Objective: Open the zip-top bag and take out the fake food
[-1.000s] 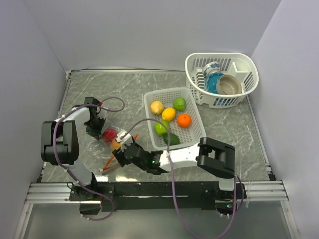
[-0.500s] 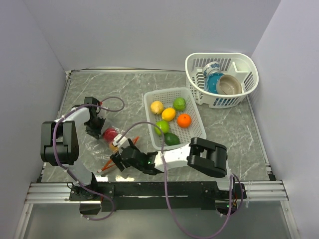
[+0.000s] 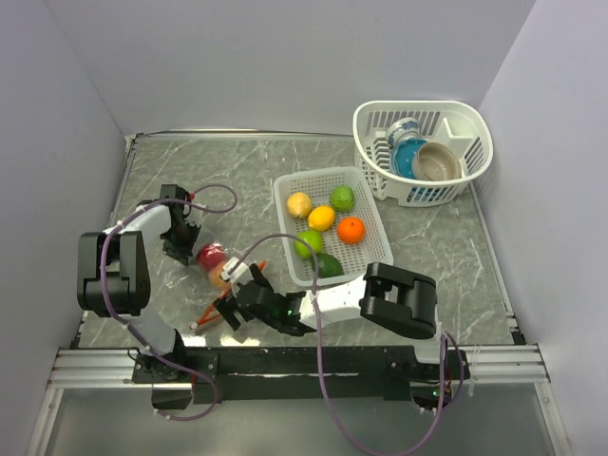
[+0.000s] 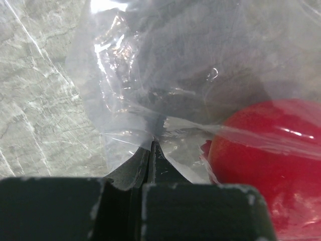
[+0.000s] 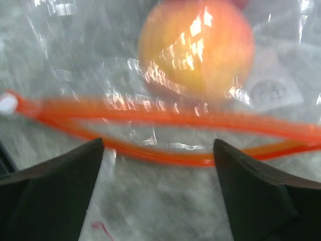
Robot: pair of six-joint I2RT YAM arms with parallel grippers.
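The clear zip-top bag [image 3: 211, 275] lies on the table at the left, its orange-red zip strip [image 5: 165, 123] parted into two lines facing my right gripper. Inside it are a red fruit [image 3: 208, 255] and a peach fruit [image 3: 221, 275]. The red fruit also shows in the left wrist view [image 4: 273, 160], the peach fruit in the right wrist view [image 5: 196, 46]. My left gripper [image 3: 180, 249] is shut on the bag's far end [image 4: 150, 120]. My right gripper [image 3: 231, 304] is open, just short of the zip strip.
A white slotted basket [image 3: 285, 190] in the middle holds several fruits: yellow, green and orange. A white dish rack [image 3: 475, 128] at the back right holds blue and tan dishes. Grey walls stand on three sides.
My right gripper moved down and opened wider. The left gripper has kept its hold.
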